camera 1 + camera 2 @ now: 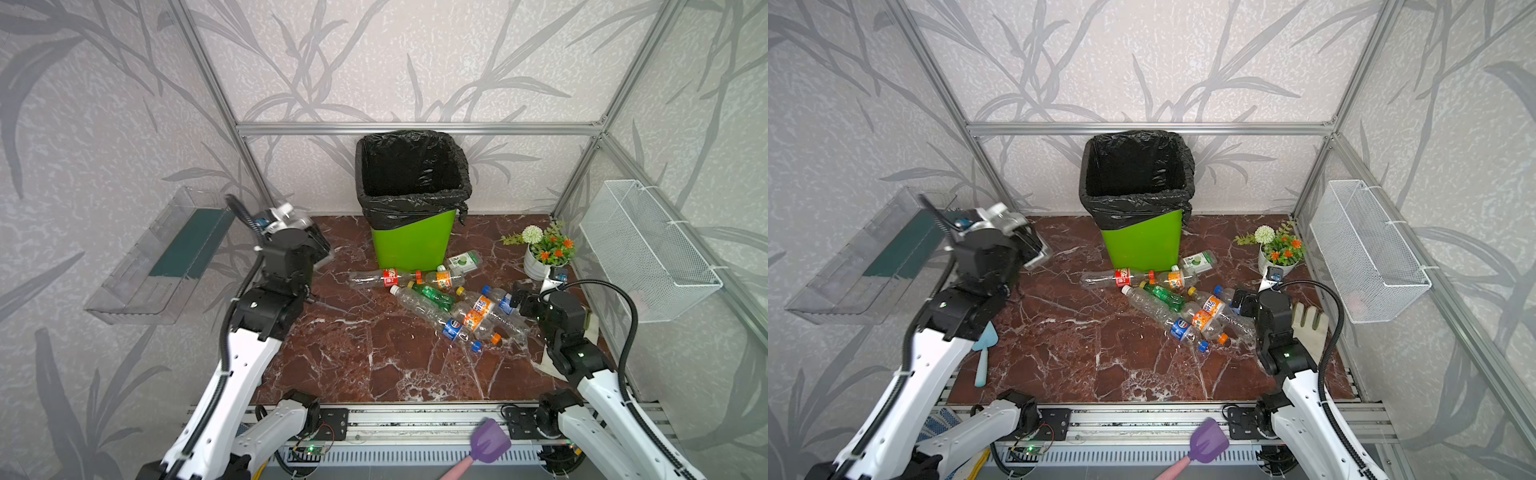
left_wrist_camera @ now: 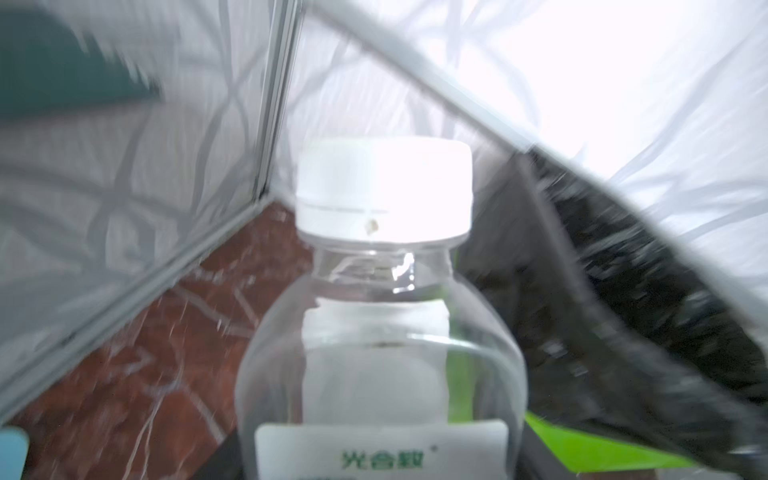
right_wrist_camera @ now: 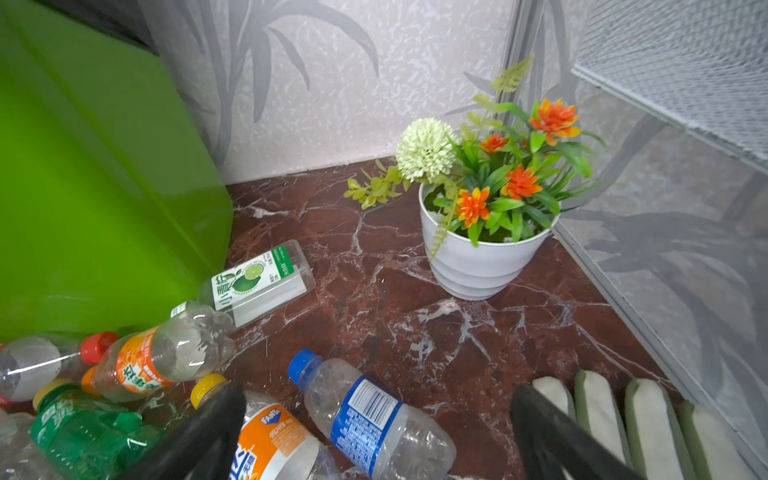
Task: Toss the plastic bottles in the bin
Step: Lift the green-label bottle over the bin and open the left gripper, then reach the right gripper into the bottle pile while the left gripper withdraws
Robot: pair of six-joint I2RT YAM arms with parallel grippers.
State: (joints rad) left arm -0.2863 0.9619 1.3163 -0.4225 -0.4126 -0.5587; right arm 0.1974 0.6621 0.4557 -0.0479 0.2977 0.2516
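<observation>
My left gripper [image 1: 319,248] is raised at the left of the bin and is shut on a clear plastic bottle [image 2: 380,365] with a white cap and a white label. The lime-green bin [image 1: 411,245], lined with a black bag, stands at the back middle. Several plastic bottles [image 1: 440,303] lie in a heap in front of it, among them a red-labelled one [image 1: 384,277] and a green one [image 1: 434,295]. My right gripper [image 3: 374,428] hangs open well above the table, pointing forward.
A white flower pot [image 1: 538,266] stands at the back right, under a white wire basket [image 1: 648,249] on the wall. A clear tray [image 1: 158,257] hangs on the left wall. A blue trowel [image 1: 984,353], a glove [image 3: 623,415] and a purple spatula [image 1: 488,442] lie near the edges.
</observation>
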